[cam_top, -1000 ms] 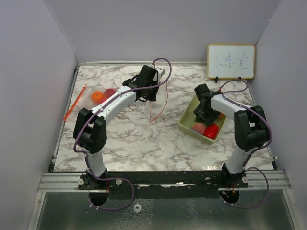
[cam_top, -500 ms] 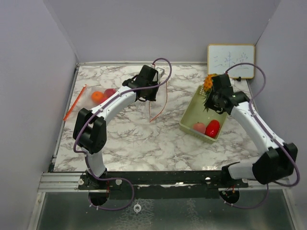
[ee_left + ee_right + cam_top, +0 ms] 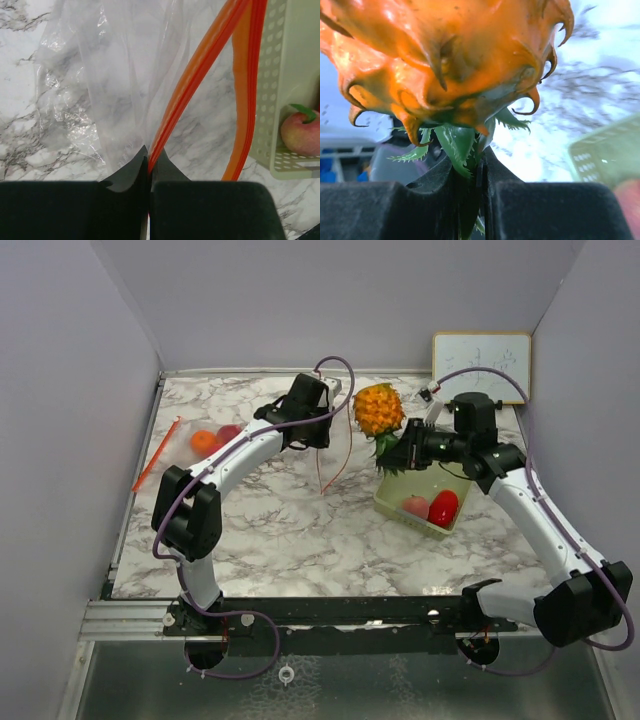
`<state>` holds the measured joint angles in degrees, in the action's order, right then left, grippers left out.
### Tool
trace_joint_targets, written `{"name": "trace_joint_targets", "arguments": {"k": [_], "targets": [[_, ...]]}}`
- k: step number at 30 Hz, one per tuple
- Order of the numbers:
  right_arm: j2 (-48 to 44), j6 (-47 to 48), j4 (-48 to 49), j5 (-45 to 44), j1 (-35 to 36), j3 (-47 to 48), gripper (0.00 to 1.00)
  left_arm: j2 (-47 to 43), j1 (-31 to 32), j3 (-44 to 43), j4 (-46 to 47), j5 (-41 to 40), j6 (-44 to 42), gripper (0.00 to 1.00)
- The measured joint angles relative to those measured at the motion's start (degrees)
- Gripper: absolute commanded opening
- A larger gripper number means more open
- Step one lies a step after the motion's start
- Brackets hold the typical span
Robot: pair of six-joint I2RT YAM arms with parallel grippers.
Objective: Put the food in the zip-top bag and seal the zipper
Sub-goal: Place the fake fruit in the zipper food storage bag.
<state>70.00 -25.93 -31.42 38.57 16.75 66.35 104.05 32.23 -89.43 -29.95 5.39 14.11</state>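
Observation:
My left gripper [image 3: 311,438] is shut on the orange zipper strip [image 3: 200,75] of the clear zip-top bag [image 3: 110,75] and holds that edge up off the table. The bag's mouth hangs open below it [image 3: 331,455]. An orange [image 3: 204,441] and a red fruit [image 3: 230,432] lie at the far left in the plastic. My right gripper [image 3: 400,453] is shut on the green leaves [image 3: 454,142] of the yellow-orange pineapple [image 3: 378,408]. It holds the pineapple in the air just right of the bag's mouth. The pineapple [image 3: 445,60] fills the right wrist view.
The pale green mesh basket [image 3: 392,496] stands right of centre, under my right arm, with a pink peach [image 3: 414,506] and a red pepper [image 3: 441,508] in it. A small whiteboard [image 3: 481,367] leans on the back wall. Grey walls enclose the marble table.
My right gripper closed on the pineapple in the basket, lifted it out and swung it left toward the bag's mouth. The left gripper stayed put with the zipper.

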Motion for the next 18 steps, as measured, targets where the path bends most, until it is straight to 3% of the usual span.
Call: {"name": "trace_joint_targets", "arguments": {"k": [8,18], "targets": [[0.9,-3.9,11.9,15.1,0.1,-6.3,0.02,-1.1,-0.5,3.4,8.3,5.2,8.5,0.00],[5.8,-5.9,22.1,21.1,0.2,-9.1,0.02,-1.6,-3.6,8.0,18.2,12.0,20.2,0.00]]}}
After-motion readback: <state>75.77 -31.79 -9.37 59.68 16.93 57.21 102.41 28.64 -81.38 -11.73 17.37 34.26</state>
